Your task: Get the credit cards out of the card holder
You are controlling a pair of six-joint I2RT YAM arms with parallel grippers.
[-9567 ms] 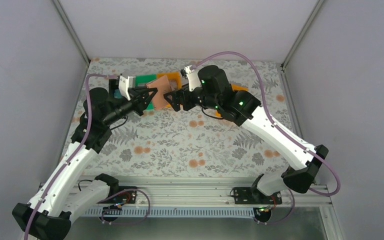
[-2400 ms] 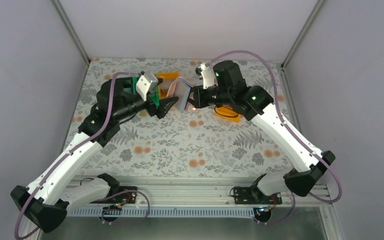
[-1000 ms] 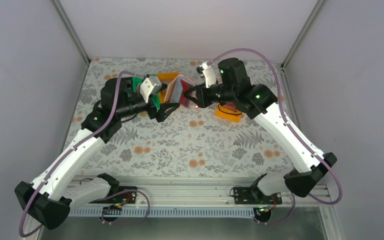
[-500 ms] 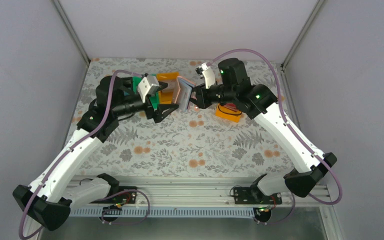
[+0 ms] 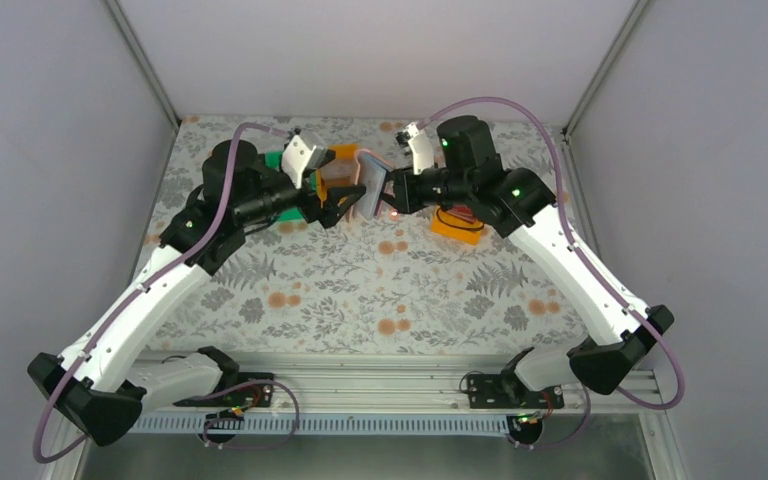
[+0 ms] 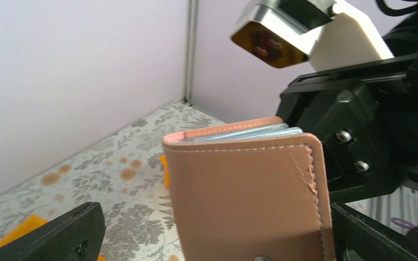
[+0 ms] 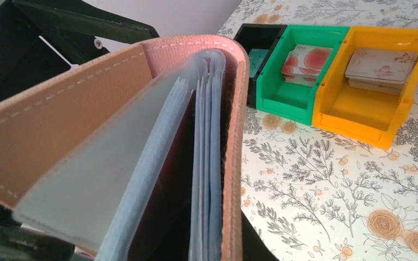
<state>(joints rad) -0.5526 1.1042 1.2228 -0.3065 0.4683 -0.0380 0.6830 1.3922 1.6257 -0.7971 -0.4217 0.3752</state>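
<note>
Two grippers met above the far middle of the flower-printed table [image 5: 360, 290], and much lay hidden between them. The right gripper [image 5: 383, 194] held the card holder [image 5: 365, 182] up in the air, but the holder covered its fingertips in every view; only its black body showed behind the holder's edge. The left gripper [image 5: 337, 205] stood spread wide. Its fingers [image 6: 49, 239] sat at the two bottom corners of its wrist view with the holder between them, and whether the right-hand one touched the cover could not be told. The holder's lower edge was cut off there, with a small stud [image 6: 259, 259] just showing.

Its outside was brownish-pink and leather-like, with pale stitching, rounded corners and a crease near one edge. Seen from the right wrist it gaped slightly, showing cloudy blue-grey plastic sleeves and a dark red card [image 7: 166, 206] deep in one, its print unreadable. Beyond stood a black bin [image 7: 261, 33], a green bin [image 7: 296, 98] and an orange bin [image 7: 367, 117] side by side. The last two held stacked cards [image 7: 305, 58] with reddish patterns.
</note>
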